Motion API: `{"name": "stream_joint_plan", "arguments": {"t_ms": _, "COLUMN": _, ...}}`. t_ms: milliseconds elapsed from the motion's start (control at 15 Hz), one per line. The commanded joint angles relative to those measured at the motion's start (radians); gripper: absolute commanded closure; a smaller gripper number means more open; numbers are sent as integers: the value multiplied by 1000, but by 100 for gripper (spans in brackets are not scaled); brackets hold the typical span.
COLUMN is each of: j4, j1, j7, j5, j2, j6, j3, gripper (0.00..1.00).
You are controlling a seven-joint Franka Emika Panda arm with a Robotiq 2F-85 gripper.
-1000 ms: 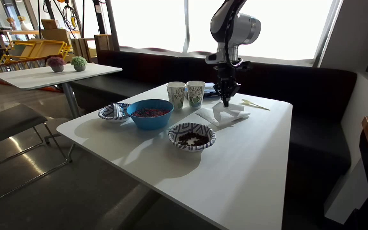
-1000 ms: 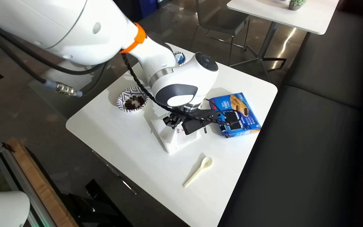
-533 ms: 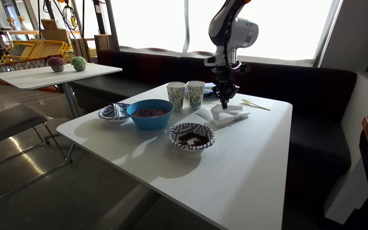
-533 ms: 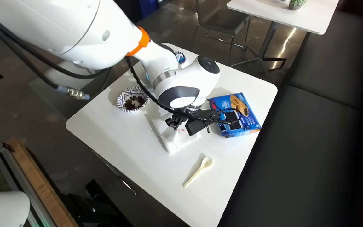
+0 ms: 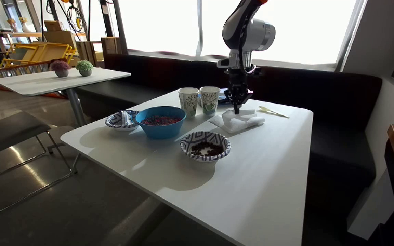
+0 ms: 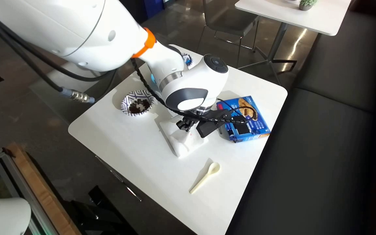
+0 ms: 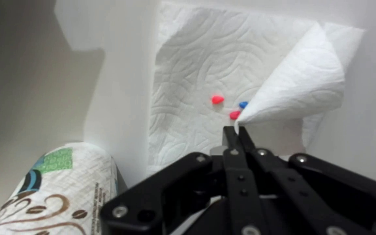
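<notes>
A: Straight to the claw (image 7: 238, 131), and its tips are pressed together, with only a sliver of white between them!

B: That sliver is a corner of the paper towel (image 7: 197, 75), nipped at the very point of its raised flap (image 7: 299, 81).

A: So which way does it lie?

B: Here's the line to watch. In the wrist view the flap fans out from the tips, up and to the right, its long axis on a slant. The rest of the sheet spreads on the table (image 5: 268, 177), under the tips and ahead of them, mostly up and left.

A: And right off that pinched point, a red piece (image 7: 234, 115)!

B: With a blue piece (image 7: 243, 104) at the flap's edge. Against it or partly under it, I can't tell. A second red piece (image 7: 217, 99) sits a little farther out, on bare towel.

A: Going wider, a printed paper cup (image 7: 57, 192) is left of the sheet in the wrist view.

B: In an exterior view, the blue box (image 6: 256, 125) is near the towel, and the spoon (image 6: 208, 175) rests apart from it. The patterned bowl (image 5: 200, 136) with dark bits (image 5: 200, 150) stands on another side.
</notes>
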State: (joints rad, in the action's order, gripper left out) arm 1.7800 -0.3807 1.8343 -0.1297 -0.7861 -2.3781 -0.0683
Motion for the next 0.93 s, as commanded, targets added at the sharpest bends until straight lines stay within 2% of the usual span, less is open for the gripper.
{"name": "stream_joint_plan", "arguments": {"t_ms": 0, "j4": -16, "j1": 13, "j7": 12, "j5": 25, "j2": -30, "j6": -59, "j3": 14, "gripper": 100}}
{"name": "stream_joint_plan", "arguments": {"t_ms": 533, "j4": -14, "j1": 9, "j7": 26, "j5": 66, "j2": -53, "j6": -144, "j3": 9, "gripper": 100}}
{"name": "stream_joint_plan", "arguments": {"t_ms": 600, "j4": -15, "j1": 9, "j7": 24, "j5": 70, "j2": -56, "j6": -146, "j3": 8, "gripper": 96}}
{"name": "stream_joint_plan", "arguments": {"t_ms": 667, "j4": -15, "j1": 8, "j7": 26, "j5": 74, "j2": -57, "j6": -153, "j3": 7, "gripper": 73}}
{"name": "stream_joint_plan", "arguments": {"t_ms": 800, "j4": -15, "j1": 7, "j7": 24, "j5": 80, "j2": -59, "j6": -161, "j3": 6, "gripper": 68}}
{"name": "stream_joint_plan", "arguments": {"t_ms": 867, "j4": -14, "j1": 5, "j7": 26, "j5": 82, "j2": -59, "j6": -163, "j3": 4, "gripper": 62}}
